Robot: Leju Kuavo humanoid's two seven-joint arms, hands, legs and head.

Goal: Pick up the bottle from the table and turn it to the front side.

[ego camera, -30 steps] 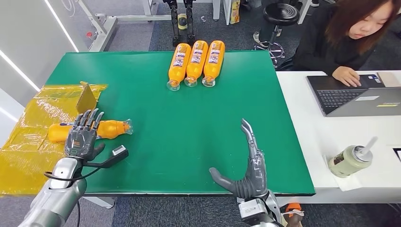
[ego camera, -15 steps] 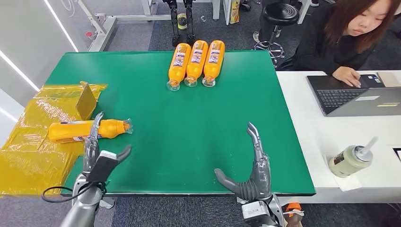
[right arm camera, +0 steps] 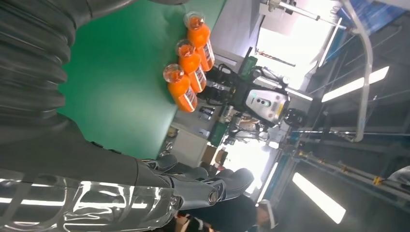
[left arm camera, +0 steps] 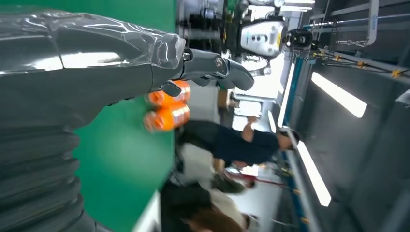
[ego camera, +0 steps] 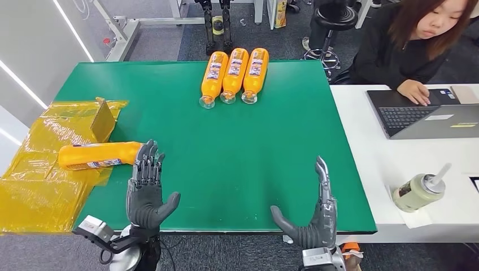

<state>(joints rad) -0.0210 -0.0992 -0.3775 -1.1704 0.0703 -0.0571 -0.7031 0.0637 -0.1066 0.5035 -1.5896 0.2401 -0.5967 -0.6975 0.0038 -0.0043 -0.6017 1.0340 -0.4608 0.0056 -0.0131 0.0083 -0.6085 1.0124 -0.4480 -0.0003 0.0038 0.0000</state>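
Looking down from the head view, the green table carries a single orange bottle lying on its side at the left edge, partly on a sheet of yellow plastic, with its neck end hidden behind the left hand. That hand is raised palm-up with fingers spread and holds nothing; whether the fingertips touch the bottle cannot be told. The right hand stands edge-on near the table's front rim, fingers straight and thumb out, also empty. Three more orange bottles lie side by side at the far edge, caps toward the robot. At the white desk on the right a person sits at a laptop, and a cup with a straw stands near it.

The left wrist view adds the left hand's thumb and dark fingers stretched out in the air, and blurred orange shapes beyond them over the green surface.

The right wrist view shows the row of three bottles sharply, and the right hand's extended fingers with nothing between them.
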